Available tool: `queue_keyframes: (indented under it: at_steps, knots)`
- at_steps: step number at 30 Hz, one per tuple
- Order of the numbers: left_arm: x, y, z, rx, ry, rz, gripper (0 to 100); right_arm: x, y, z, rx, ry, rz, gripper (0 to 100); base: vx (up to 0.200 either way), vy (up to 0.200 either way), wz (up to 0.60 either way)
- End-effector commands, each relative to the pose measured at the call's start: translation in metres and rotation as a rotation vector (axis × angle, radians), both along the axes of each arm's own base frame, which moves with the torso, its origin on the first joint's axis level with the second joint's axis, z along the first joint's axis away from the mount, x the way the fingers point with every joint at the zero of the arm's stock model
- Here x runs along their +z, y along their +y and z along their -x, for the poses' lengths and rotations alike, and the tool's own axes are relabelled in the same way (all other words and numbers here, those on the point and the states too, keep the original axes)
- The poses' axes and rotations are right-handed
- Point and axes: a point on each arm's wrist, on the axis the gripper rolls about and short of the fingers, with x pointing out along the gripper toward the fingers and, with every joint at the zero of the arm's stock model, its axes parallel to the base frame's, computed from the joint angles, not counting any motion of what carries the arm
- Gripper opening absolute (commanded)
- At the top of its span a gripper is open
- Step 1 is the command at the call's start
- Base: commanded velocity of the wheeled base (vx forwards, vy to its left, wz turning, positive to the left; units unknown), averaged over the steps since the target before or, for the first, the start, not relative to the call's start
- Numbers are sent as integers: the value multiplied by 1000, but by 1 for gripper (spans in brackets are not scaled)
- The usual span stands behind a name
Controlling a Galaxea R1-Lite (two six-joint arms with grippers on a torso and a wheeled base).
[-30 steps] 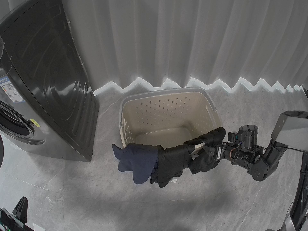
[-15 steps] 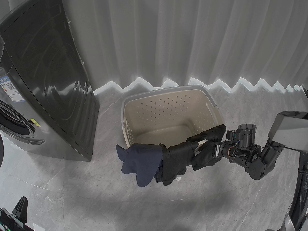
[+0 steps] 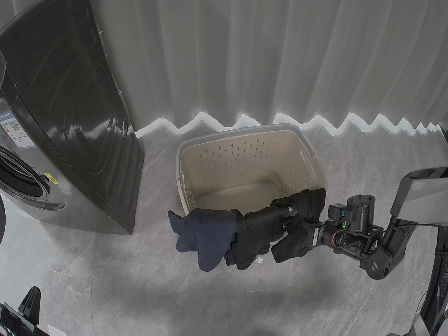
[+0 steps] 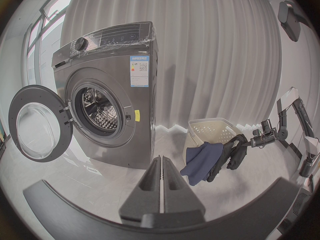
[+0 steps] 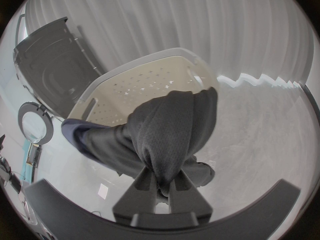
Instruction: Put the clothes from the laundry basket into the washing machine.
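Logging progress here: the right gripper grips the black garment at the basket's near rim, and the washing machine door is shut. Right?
No: the washing machine door stands open, seen in the left wrist view. The right gripper does grip the black garment at the near rim of the basket.

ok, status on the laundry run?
Right tool shut on black garment; left tool shut, empty. Black and blue garment draped over laundry basket rim. Washing machine door open.

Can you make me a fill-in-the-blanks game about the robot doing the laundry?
1. The right gripper holds the black garment; the left gripper holds ___.
2. The blue garment hangs over the rim of the laundry basket, which stands on the ___.
3. The washing machine's door is ___.

Answers: nothing; floor; open.
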Motion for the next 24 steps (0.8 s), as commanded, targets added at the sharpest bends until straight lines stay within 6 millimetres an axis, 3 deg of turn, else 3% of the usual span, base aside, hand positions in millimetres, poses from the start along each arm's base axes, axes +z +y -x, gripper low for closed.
queue_keyframes:
  at_steps: [1, 8, 13, 17, 19, 20, 24]
  knots:
    - [-5, 0, 0, 1, 6, -1, 0, 4, 11, 15, 50, -2, -6, 0, 0, 0, 0]
    - [-5, 0, 0, 0, 6, 1, 0, 3, 34, 24, 109, 2, -21, 0, 0, 0, 0]
    - [-5, 0, 0, 1, 6, -1, 0, 10, 38, 26, 118, -15, -48, 0, 0, 0, 0]
    - [-5, 0, 0, 1, 6, 1, 0, 44, 33, 38, 120, -106, -97, 0, 0, 0, 0]
    - [-5, 0, 0, 1, 6, 1, 0, 44, 33, 38, 120, -106, -97, 0, 0, 0, 0]
    - [-5, 0, 0, 1, 6, -1, 0, 78, 28, 59, 129, -194, -137, 0, 0, 0, 0]
    - [-5, 0, 0, 0, 6, -1, 0, 118, 23, 81, 143, -314, -195, 0, 0, 0, 0]
